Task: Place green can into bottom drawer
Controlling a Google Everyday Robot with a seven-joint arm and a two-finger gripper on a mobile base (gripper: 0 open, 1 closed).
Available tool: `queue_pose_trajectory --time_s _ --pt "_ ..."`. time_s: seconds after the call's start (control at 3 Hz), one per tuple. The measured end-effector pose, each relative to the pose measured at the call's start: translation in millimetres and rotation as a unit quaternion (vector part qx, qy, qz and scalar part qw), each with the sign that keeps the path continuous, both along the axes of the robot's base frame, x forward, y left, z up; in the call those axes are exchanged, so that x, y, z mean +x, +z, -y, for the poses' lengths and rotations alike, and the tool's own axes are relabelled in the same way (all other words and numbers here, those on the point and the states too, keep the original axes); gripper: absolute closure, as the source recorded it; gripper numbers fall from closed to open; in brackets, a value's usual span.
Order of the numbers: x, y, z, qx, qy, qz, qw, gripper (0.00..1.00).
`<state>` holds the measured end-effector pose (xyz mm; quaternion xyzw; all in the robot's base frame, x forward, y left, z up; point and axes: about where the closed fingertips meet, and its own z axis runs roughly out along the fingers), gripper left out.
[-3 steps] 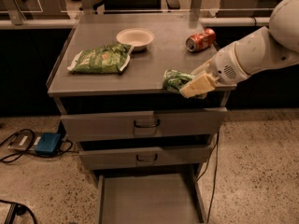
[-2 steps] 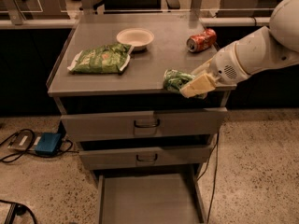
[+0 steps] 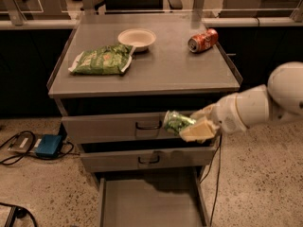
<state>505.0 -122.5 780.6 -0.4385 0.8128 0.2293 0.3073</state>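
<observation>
The gripper had come down from the cabinet top's front edge and was clamped on the green can, holding it tilted in front of the top drawer, above the open bottom drawer. The red can, bag and bowl lay where they had been.

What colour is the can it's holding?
Mottled green can, in the gripper before the top drawer; camera view.
</observation>
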Motion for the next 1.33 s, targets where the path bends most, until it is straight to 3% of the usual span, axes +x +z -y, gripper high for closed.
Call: queue_pose_trajectory --time_s 0.33,0.67,1.0,1.33 --pt "-54 -78 -7 0.017 -0.006 -0.044 0.9989 1.0" --pt "-75 -131 -8 0.015 -0.01 -0.067 0.9976 1.0" --pt "-74 -199 -13 0.003 0.002 -0.08 0.9968 1.0" --pt "-61 -240 -26 0.003 0.013 -0.091 0.9958 1.0"
